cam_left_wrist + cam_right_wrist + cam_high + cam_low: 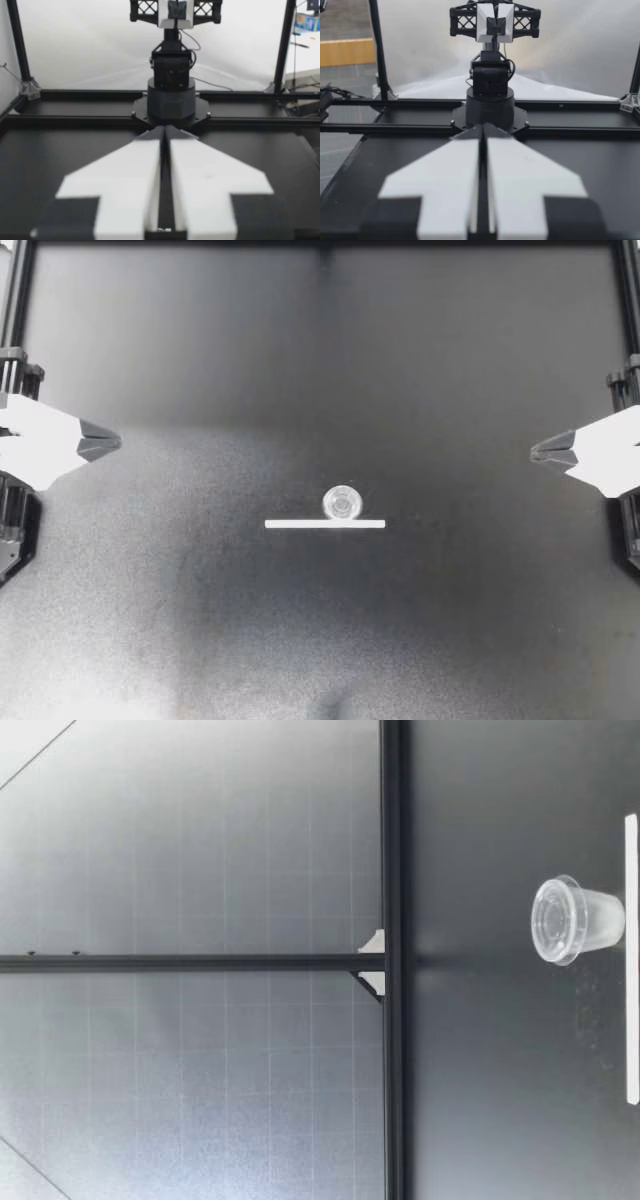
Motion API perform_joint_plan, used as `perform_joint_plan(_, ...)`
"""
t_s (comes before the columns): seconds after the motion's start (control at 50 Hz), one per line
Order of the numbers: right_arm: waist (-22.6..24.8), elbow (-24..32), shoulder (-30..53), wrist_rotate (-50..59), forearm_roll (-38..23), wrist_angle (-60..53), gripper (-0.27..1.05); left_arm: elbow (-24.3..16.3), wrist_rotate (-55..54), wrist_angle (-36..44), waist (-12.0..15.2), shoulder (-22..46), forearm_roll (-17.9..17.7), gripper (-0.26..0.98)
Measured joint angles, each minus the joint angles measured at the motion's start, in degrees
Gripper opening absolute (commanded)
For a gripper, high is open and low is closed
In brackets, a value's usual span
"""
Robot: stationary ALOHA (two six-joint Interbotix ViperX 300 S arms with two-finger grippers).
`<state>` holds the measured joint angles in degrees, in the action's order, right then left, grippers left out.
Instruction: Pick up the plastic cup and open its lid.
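Cup (342, 503) stands upright near the middle of the table (200, 620), with its lid (556, 920) pressed on the top, and just beside it lies a thin white strip (325, 524), flat on the surface. From the low view I see the cup is clear plastic, small, and wider at the lid than at the base. My left claw (103, 443) and my right claw (548, 451) wait at opposite sides of the table, both well apart from the cup, and both point toward the middle. In each wrist view the two fingers are together with only a thin slit between them, and nothing is held. So I judge the task is not yet begun: one claw must spread its fingers first, then come to the cup. Here I see several risks. If a claw arrives with fingers together, it will simply push the cup away or tip it, because such a cup is probably very light. If I squeeze too strongly, the soft wall may buckle and the lid may pop off without control. Clear plastic is also hard for me to judge in depth, so the fingers may close only on the lid rim.
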<state>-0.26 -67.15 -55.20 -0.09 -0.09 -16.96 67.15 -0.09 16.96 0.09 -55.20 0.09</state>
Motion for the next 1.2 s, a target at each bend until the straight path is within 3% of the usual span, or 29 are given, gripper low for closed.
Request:
perform_joint_plan(0.34, -0.09, -0.88, 2.37, 0.26, 0.0, -5.27, -0.21, 0.97, 2.55, 0.18, 0.7, 3.96, 0.0, -0.19)
perform_joint_plan(0.54, -0.26, -0.79, 10.2, 0.44, 0.0, -6.59, -0.21, 1.76, 4.39, 0.62, 2.99, 14.85, 0.0, -0.19)
perform_joint_plan(0.88, -1.49, 2.99, 26.54, 0.53, 0.0, -7.91, -0.21, -1.14, 3.96, 3.52, 2.99, 30.85, -2.99, -0.14)
perform_joint_plan(1.0, -1.58, 4.92, 31.46, 0.53, -0.09, -7.91, -0.21, -2.99, 3.87, 3.52, 2.99, 35.33, -3.25, 0.03)
perform_joint_plan(1.2, -2.29, 6.94, 37.79, 0.79, -0.09, -7.91, -0.21, -6.33, 4.22, 3.52, 2.99, 41.75, -3.25, 0.57)
